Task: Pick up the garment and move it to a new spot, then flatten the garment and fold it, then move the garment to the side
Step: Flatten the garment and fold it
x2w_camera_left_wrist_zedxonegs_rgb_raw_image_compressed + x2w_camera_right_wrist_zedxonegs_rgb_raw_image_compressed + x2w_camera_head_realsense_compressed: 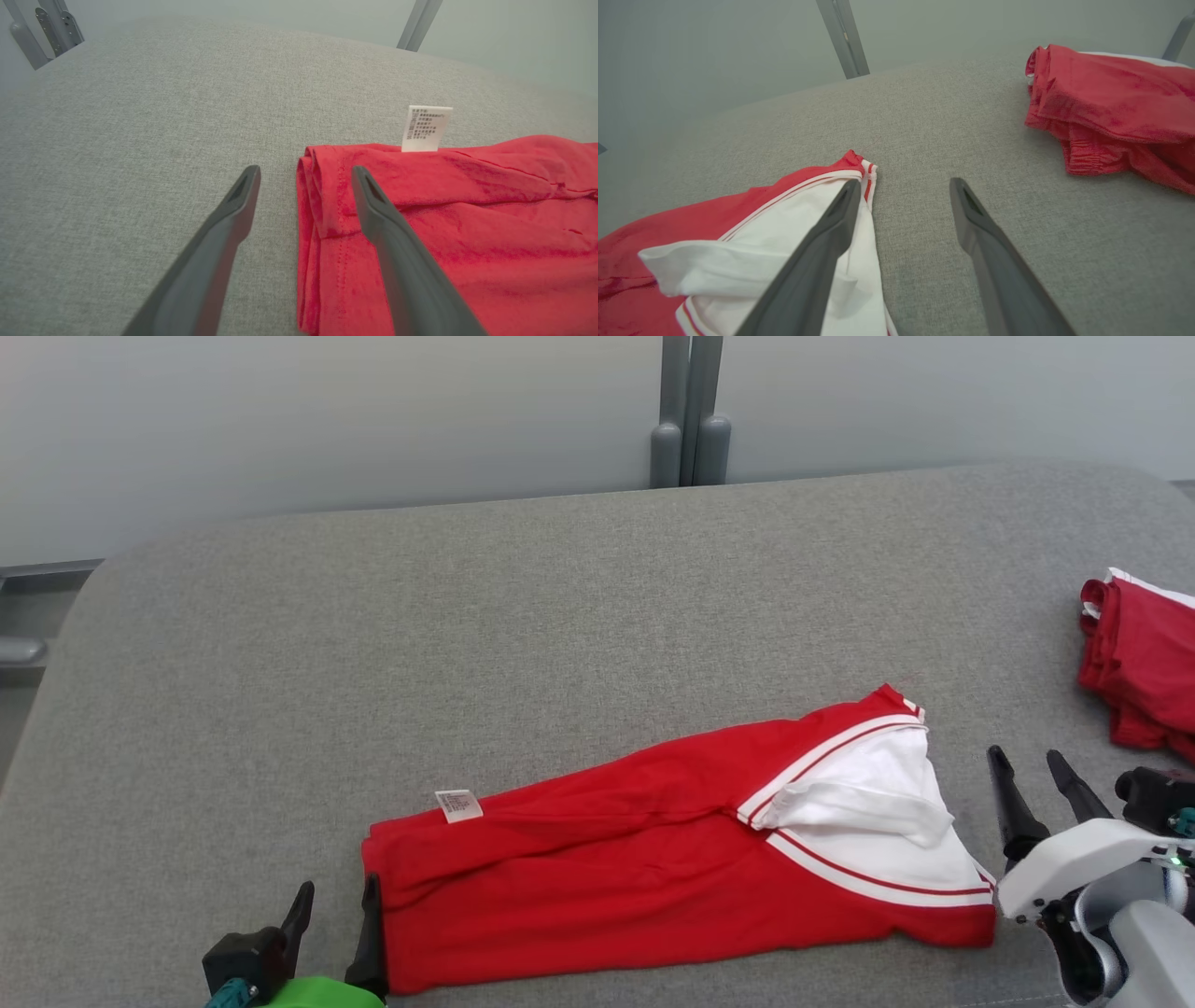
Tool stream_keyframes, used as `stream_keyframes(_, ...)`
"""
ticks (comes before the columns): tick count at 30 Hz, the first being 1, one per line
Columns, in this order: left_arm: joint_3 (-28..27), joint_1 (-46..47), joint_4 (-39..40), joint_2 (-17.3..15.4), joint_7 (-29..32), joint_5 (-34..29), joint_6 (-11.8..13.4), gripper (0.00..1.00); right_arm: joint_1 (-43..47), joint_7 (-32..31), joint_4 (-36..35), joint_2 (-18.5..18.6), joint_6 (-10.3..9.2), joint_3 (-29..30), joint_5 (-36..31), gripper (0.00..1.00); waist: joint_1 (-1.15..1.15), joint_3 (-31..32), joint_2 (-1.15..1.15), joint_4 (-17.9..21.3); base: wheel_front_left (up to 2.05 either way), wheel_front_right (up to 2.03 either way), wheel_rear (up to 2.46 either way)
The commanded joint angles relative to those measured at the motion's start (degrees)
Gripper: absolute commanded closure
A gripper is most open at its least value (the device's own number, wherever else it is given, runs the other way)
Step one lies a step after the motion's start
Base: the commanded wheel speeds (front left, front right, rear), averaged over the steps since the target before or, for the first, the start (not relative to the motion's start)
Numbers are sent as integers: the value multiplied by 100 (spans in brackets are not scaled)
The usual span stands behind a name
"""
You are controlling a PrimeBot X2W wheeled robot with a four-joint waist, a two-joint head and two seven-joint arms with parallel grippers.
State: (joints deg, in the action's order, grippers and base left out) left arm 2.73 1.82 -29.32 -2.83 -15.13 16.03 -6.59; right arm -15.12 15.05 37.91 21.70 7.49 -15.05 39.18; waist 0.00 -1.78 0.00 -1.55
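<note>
We see the red-and-white garment [607, 859] lying folded lengthwise across the lower centre of the head view. Our left gripper [338, 889], lower left, stands spread and empty at its red end; our right gripper [1025, 756], lower right, gapes empty beside the white end.

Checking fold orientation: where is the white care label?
Head view, lower left: the care label lies at the garment's far edge near its left end, beyond the left gripper.

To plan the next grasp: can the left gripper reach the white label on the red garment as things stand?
Probably yes. The left gripper is open at the garment's edge, and the label stands uncovered just beyond it, with nothing between.
</note>
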Motion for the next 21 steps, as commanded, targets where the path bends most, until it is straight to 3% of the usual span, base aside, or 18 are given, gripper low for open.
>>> stream_keyframes(1,10,-31,23,-20,3,13,17,0,51,12,-128,-147,-2,172,-212,0,0,-3,0,-27,0,0,0)
stream_keyframes(3,32,-33,35,-19,3,22,16,0,161,11,-361,-313,-2,279,-501,0,0,3,0,-63,0,0,0)
stream_keyframes(8,86,-48,32,-19,3,80,27,0,251,11,-673,-587,-3,-218,-605,0,0,28,0,-154,0,0,0)
stream_keyframes(15,191,-36,27,-18,3,101,56,0,-60,12,-592,-534,-2,-1294,-431,0,0,6,0,-317,0,0,0)
stream_keyframes(21,240,-87,47,-18,4,155,76,0,-316,12,-479,-445,-3,-1852,-367,0,0,-42,0,-422,0,0,0)
